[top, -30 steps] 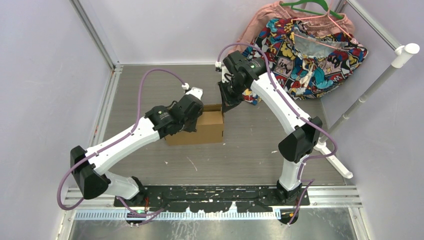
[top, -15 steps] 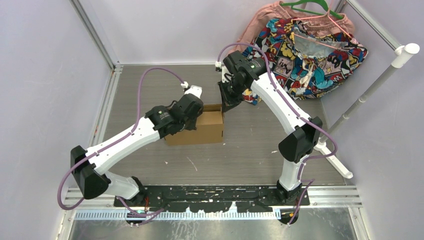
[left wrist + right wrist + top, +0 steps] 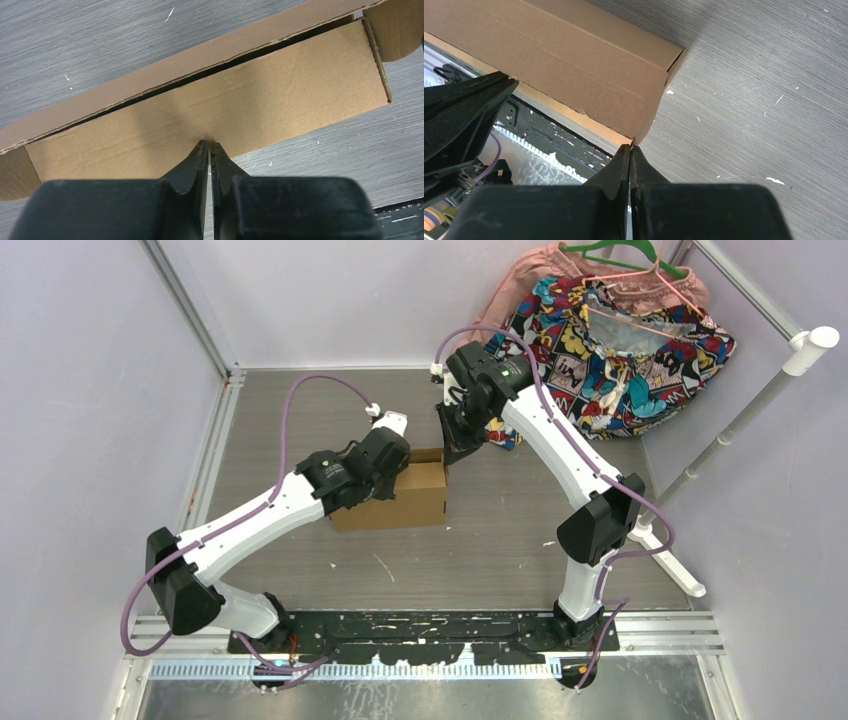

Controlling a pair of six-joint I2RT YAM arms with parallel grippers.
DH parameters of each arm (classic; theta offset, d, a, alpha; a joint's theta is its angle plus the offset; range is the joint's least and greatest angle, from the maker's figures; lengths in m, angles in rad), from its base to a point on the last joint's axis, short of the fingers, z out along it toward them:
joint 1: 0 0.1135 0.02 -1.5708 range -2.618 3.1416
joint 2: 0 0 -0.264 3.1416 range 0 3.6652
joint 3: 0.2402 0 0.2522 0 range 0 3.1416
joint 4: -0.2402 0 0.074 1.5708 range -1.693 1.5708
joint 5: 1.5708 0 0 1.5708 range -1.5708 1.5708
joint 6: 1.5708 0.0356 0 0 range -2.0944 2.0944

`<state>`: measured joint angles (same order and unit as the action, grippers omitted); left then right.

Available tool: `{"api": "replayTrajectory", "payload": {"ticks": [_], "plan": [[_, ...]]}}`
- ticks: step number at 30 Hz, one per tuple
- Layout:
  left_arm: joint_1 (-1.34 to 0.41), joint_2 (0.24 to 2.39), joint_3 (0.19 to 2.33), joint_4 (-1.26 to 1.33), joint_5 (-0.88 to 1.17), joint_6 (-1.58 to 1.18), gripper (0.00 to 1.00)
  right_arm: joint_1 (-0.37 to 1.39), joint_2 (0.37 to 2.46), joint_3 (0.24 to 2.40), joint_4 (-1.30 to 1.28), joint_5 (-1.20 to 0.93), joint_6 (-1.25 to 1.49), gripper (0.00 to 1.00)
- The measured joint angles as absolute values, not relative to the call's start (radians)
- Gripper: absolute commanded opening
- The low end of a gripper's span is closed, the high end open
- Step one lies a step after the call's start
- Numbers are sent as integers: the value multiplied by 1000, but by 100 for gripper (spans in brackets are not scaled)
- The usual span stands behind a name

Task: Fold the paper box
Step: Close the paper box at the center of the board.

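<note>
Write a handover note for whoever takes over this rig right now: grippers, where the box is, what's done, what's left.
Left gripper: shut, tips against the edge of a long cardboard panel; I cannot tell whether it pinches it.
Right gripper: shut, tips at the box's far right corner, a thin cardboard edge seen between them.
Box: mid-table, partly under the left wrist.
Done: the walls stand up, so it already has a box shape.
Left: a dark gap runs between the long panel and the wall beside it, so that panel looks not yet seated.
</note>
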<state>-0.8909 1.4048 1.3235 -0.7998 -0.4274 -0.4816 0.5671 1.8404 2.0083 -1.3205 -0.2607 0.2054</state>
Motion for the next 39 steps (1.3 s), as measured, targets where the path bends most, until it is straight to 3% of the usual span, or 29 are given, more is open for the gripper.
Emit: {"api": "replayTrajectory", "payload": {"ticks": [14,18,24,33,39], "plan": [[-899,1420,1332,-789,-438,-482,8,567,1840,2045,-1357,-268,205,1],[-901,1421,1333,-789,-440,-482,8,567,1840,2048,-1362,-257,205,22],[-902,1422,1333,-789,-443,-481,8,567,1779,1988,-1310,-167,186,43],[-903,1423,1333,-788,-446,-478,8,567,1369,1627,-1003,-56,109,43],[-903,1423,1333,-788,-446,-468,8,567,1269,1423,-778,-54,32,48]]}}
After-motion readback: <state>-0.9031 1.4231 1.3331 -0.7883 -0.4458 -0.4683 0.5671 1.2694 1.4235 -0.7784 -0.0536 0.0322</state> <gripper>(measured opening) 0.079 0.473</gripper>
